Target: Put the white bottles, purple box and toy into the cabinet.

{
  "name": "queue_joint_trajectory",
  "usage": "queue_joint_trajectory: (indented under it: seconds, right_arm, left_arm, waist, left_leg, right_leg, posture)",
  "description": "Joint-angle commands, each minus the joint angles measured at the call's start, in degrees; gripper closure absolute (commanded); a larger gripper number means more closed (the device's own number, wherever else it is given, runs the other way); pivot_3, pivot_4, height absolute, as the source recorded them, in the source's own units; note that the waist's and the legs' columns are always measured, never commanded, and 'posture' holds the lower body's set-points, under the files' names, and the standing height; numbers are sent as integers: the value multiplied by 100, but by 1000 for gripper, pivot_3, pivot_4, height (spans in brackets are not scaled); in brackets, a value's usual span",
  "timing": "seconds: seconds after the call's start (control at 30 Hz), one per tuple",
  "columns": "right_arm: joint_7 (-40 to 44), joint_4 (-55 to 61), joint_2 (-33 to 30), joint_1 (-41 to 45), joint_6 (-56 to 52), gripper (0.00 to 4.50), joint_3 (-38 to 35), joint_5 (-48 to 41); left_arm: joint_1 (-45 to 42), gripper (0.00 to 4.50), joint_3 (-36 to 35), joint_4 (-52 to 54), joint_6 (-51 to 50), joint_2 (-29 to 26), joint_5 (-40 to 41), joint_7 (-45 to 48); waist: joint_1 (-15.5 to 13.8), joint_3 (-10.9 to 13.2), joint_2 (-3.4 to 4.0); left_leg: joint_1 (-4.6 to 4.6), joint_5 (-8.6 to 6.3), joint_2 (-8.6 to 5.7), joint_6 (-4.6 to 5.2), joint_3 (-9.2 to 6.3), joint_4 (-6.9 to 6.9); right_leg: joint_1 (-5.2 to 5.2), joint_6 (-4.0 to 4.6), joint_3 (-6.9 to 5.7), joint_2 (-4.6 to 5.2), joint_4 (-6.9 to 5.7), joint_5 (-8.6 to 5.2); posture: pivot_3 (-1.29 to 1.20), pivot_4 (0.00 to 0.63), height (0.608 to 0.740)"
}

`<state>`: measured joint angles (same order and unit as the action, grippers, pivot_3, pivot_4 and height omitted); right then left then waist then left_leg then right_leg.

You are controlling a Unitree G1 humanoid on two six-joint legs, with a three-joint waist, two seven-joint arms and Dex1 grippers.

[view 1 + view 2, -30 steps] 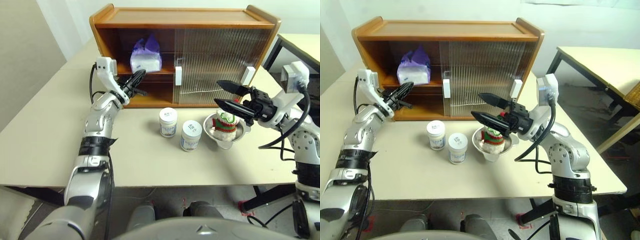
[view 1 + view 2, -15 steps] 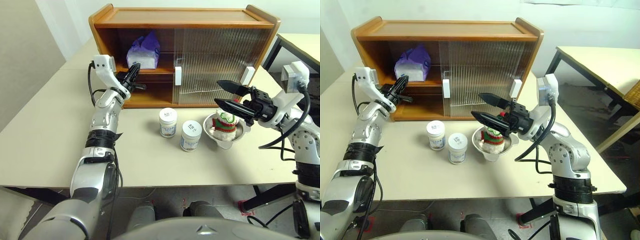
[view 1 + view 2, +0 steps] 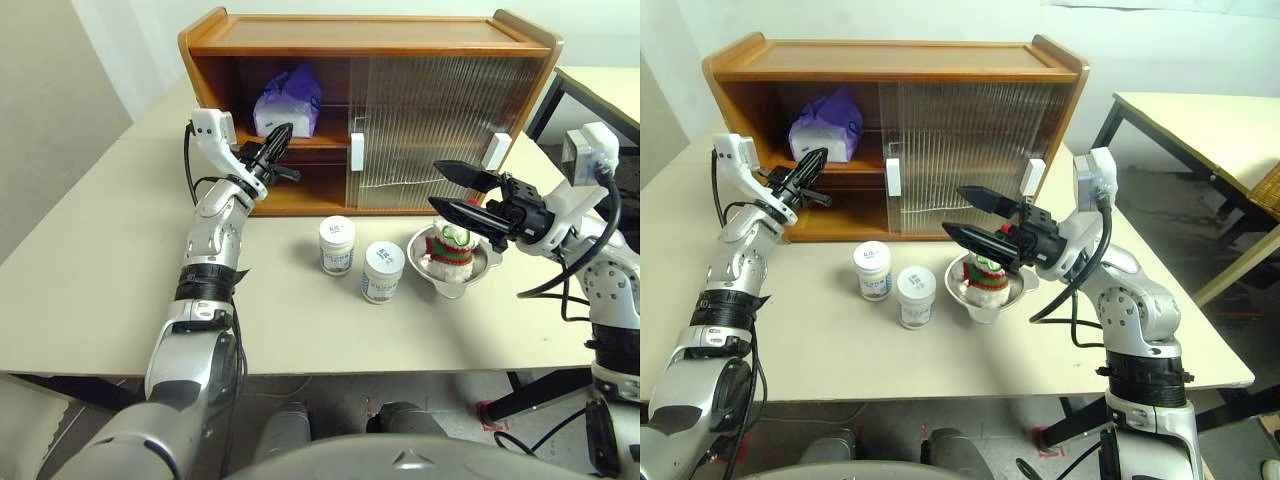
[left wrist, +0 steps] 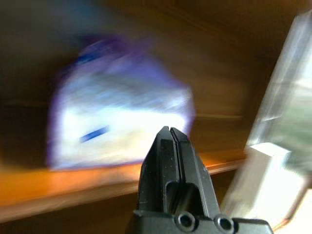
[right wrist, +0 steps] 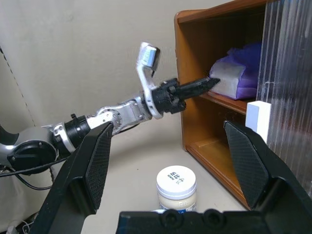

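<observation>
The wooden cabinet [image 3: 370, 40] stands at the back of the table with its left half open. On the upper shelf there lies the purple box [image 3: 288, 103]. My left gripper [image 3: 283, 135] is shut and empty, its tips at the shelf's front edge, right before the box [image 4: 117, 126]. Two white bottles [image 3: 337, 244] [image 3: 383, 271] stand on the table in front of the cabinet. The toy [image 3: 450, 247] sits in a steel bowl [image 3: 480, 268] to their right. My right gripper [image 3: 435, 186] hangs open just above the toy, holding nothing.
Ribbed sliding doors with white handles [image 3: 357, 152] [image 3: 494, 150] cover the cabinet's right half. The lower left shelf [image 3: 290, 195] holds nothing. A second table [image 3: 600, 90] stands at the far right.
My left gripper, still shut, rose slightly at the upper shelf edge. The purple box sits slightly further back on the shelf. The right arm kept still.
</observation>
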<state>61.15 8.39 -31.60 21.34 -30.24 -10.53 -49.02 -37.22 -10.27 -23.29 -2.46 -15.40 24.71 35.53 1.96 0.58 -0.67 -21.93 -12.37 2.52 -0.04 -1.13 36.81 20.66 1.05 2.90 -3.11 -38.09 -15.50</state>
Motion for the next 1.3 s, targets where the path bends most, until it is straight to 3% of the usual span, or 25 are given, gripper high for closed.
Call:
queue_joint_trajectory:
  seconds: [0.03,0.17,0.4,0.77,1.3]
  right_arm:
    - [-6,22,-23,-2,-19,0,-52,-16]
    - [-11,14,-10,-2,-15,0,-46,-13]
    - [6,-11,8,18,-8,0,-23,-2]
    - [36,-60,-23,101,-28,0,-20,5]
    - [-17,71,-122,12,-76,0,-112,-66]
  left_arm:
    - [681,3840,94,1058,-580,-296,474,761]
    - [1354,2452,21,1516,-871,-776,684,1335]
    - [2202,28,100,1381,-637,-1485,524,2285]
    - [2824,28,505,1163,-457,-1547,243,3010]
    - [1939,28,895,-389,651,-896,-652,2693]
  waist:
    - [47,0,1]
    - [61,-1,3]
    - [38,-3,4]
    - [33,-4,8]
    - [63,-4,9]
  left_leg:
    - [-5,-5,-1,2,2,-1]
    - [-8,-8,-2,2,-1,-8]
    - [4,-9,0,0,-11,-5]
    - [-12,-18,31,-6,-38,-11]
    - [-3,-17,69,-2,-38,-9]
  right_leg:
    - [-3,1,4,0,0,-4]
    - [1,9,4,-3,-6,-13]
    - [16,20,8,0,-10,-11]
    - [56,38,99,5,-13,-6]
    - [57,32,108,-4,-12,8]
  posture:
    - [-94,0,740]
    - [-90,0,740]
    - [-83,0,740]
    - [-81,0,740]
    - [-117,0,740]
